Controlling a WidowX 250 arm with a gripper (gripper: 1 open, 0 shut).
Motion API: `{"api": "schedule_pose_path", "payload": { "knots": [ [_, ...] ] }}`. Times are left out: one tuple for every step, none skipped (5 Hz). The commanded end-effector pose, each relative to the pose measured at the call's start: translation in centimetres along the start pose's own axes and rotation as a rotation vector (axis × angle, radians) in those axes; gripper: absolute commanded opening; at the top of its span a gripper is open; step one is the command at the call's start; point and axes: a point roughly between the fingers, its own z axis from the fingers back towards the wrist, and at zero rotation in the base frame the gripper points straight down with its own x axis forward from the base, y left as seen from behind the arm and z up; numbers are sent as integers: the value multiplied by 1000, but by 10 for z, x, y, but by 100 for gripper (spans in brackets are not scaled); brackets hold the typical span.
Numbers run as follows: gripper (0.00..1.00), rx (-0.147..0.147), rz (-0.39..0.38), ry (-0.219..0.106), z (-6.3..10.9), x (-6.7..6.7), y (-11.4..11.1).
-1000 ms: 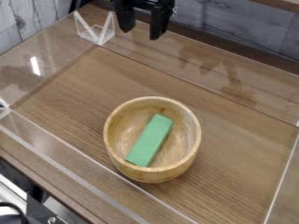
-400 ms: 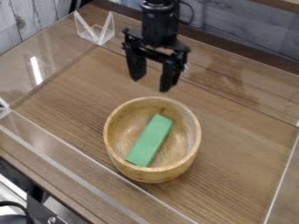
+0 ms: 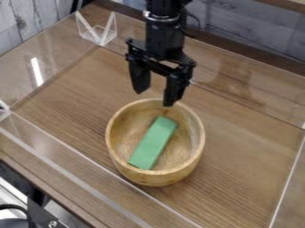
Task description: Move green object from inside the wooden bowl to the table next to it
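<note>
The green object (image 3: pixel 152 142), a flat bright green block, lies slanted inside the wooden bowl (image 3: pixel 123 120), a round tan bowl on the brown table (image 3: pixel 71 93). My black gripper (image 3: pixel 156 90) hangs pointing down just above the bowl's far rim, above and behind the block's far end. Its fingers stand wide apart with nothing between them, and they are clear of the block.
Clear acrylic walls (image 3: pixel 36 53) border the tabletop on all sides. A clear folded bracket (image 3: pixel 95 28) stands at the back left corner. Bare tabletop lies to the left and right of the bowl.
The gripper has come down from the top edge of the picture toward the bowl, staying open. The block and the bowl have not moved.
</note>
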Motion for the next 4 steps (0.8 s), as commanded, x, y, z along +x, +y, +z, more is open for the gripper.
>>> {"api": "schedule_pose_path", "payload": {
  "knots": [
    [100, 14, -16, -68, 15, -1, -7],
    [100, 15, -17, -64, 12, -2, -11],
    [100, 19, -10, -64, 1, -2, -20],
    [100, 26, -8, -70, -11, -4, -29]
  ]
}}
